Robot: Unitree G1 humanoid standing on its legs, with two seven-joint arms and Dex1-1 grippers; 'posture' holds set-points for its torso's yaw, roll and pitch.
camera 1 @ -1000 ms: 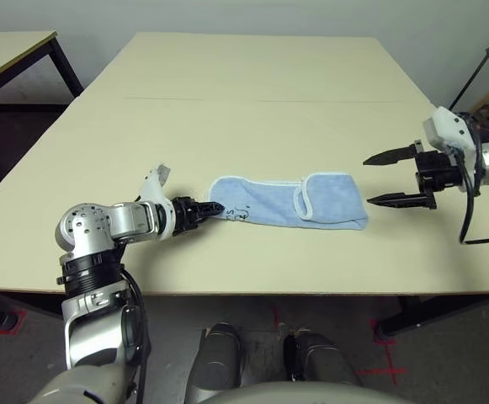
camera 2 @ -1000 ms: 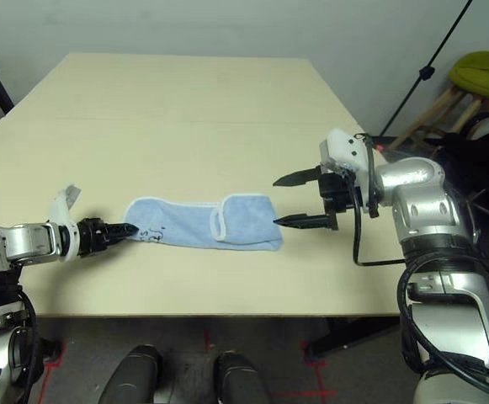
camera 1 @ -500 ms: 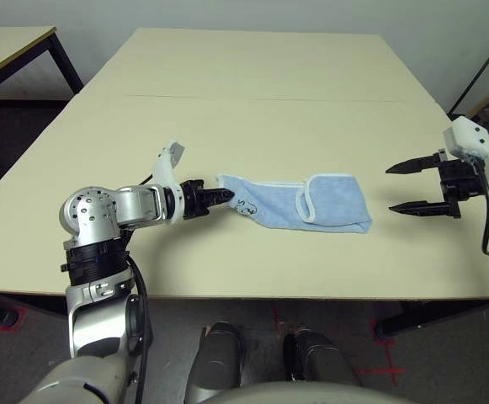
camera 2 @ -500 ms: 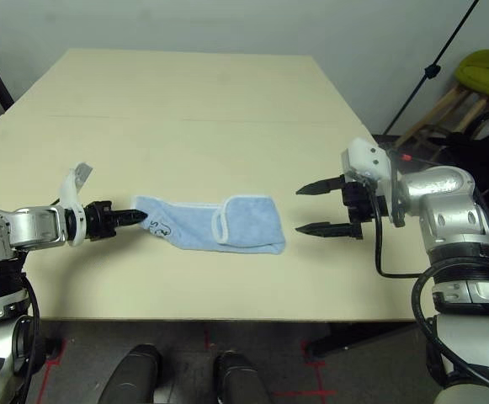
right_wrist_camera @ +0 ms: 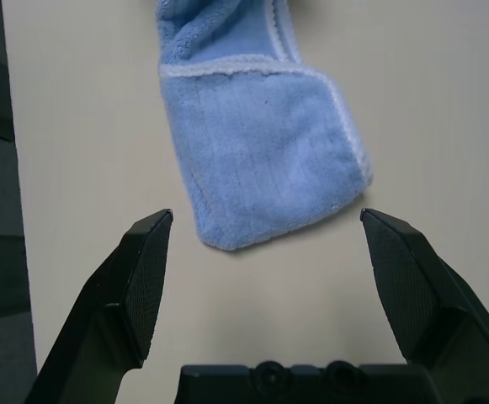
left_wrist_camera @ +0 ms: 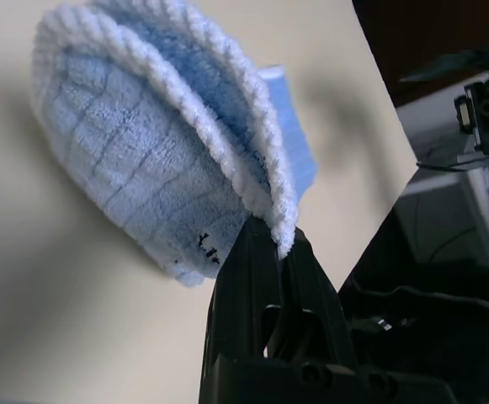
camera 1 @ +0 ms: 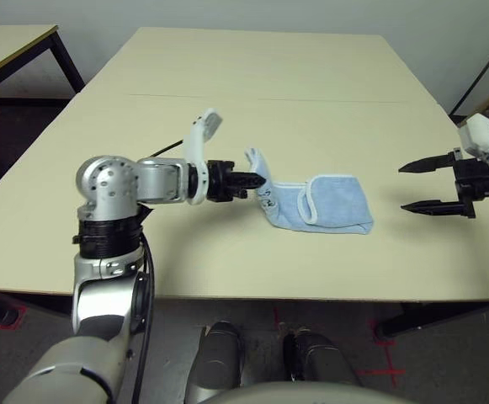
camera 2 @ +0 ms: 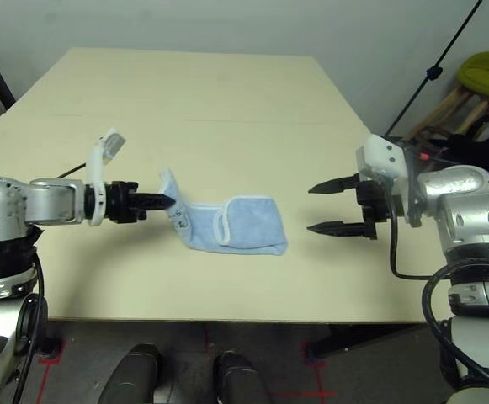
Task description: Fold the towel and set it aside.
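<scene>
The light-blue towel [camera 1: 321, 204] with white stitched edging lies on the beige table [camera 1: 252, 93], its right part folded flat. Its left end [left_wrist_camera: 177, 160] is lifted off the table and curled, pinched in my left gripper [camera 1: 261, 179], which is shut on it. My right gripper [camera 1: 414, 187] hovers open to the right of the towel, a hand's width away from its folded end [right_wrist_camera: 261, 160], with nothing between its fingers [right_wrist_camera: 147, 269].
A second table [camera 1: 8, 42] stands at the far left. A black stand pole [camera 2: 433, 67] and a stool with a green cushion [camera 2: 484, 71] are past the table's right edge. Bare tabletop stretches behind and in front of the towel.
My left gripper has closed on the towel's left end, lifted it and carried it rightward, bunching the cloth. My right gripper has drawn back to the right, still open.
</scene>
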